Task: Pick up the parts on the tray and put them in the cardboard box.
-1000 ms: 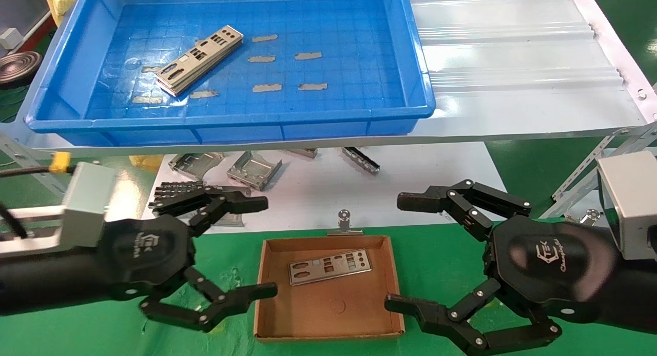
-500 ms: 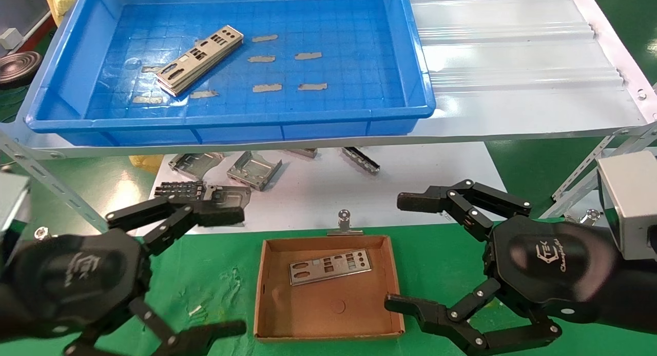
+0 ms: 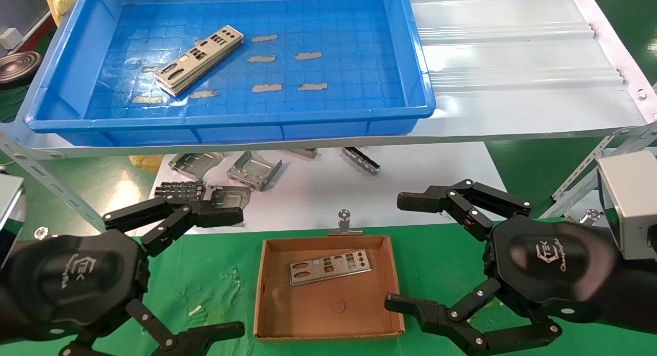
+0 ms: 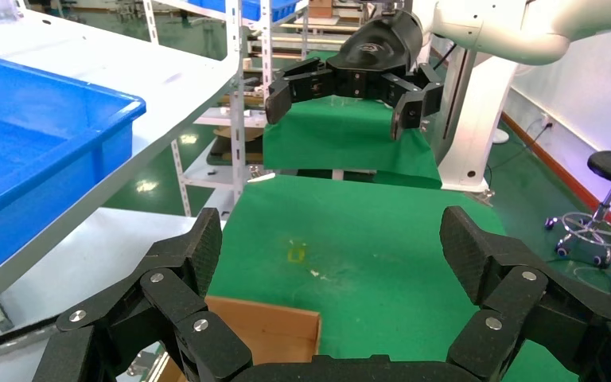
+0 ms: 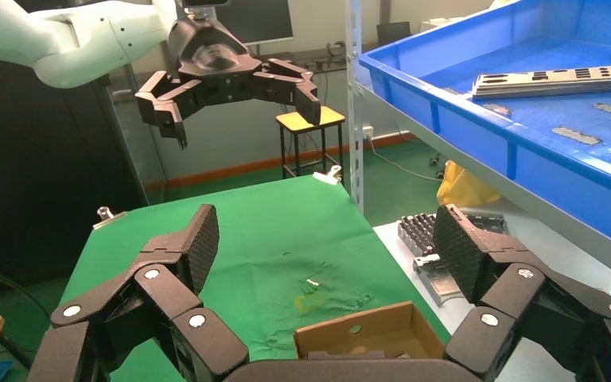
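Observation:
A stack of thin silver-grey parts (image 3: 200, 60) lies at the left of the blue tray (image 3: 231, 121) on the raised shelf; it also shows in the right wrist view (image 5: 549, 79). One part (image 3: 329, 267) lies flat in the cardboard box (image 3: 318, 315) on the green mat. My left gripper (image 3: 231, 274) is open and empty, at the left of the box. My right gripper (image 3: 401, 251) is open and empty at the box's right side. The left wrist view shows a box corner (image 4: 262, 330) below the open left gripper (image 4: 334, 247).
Grey folded brackets (image 3: 254, 169) and a black finned block (image 3: 177, 189) lie on the white sheet under the shelf. A binder clip (image 3: 345, 222) sits at the box's far edge. Small tape strips (image 3: 267, 87) dot the tray floor.
My left gripper has drawn back to the left and higher, away from the box, staying open. The right gripper, the box and the parts have not moved.

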Controlling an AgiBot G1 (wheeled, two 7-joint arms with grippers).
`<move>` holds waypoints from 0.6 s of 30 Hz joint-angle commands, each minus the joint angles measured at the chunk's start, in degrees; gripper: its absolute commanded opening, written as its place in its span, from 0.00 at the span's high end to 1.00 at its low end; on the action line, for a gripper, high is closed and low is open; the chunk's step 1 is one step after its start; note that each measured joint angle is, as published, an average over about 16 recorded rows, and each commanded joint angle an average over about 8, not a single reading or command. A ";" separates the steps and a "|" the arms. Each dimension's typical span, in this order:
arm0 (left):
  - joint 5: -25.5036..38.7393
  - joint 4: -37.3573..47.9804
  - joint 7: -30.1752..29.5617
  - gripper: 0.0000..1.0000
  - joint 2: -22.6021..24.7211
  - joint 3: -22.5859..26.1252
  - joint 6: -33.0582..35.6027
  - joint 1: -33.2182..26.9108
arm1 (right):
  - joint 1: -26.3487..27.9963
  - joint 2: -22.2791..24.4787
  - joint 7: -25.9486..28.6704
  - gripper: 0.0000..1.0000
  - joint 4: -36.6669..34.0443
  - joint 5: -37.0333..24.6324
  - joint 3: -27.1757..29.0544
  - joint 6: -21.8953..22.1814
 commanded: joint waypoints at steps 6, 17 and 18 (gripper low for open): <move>0.20 0.40 0.12 0.00 0.24 0.26 -0.02 -0.21 | 0.00 0.00 0.00 0.00 0.00 0.00 0.00 0.00; 0.34 0.68 0.21 0.00 0.41 0.42 -0.05 -0.36 | 0.00 0.00 0.00 0.00 0.00 0.00 0.00 0.00; 0.35 0.69 0.21 0.00 0.41 0.43 -0.05 -0.36 | 0.00 0.00 0.00 0.00 0.00 0.00 0.00 0.00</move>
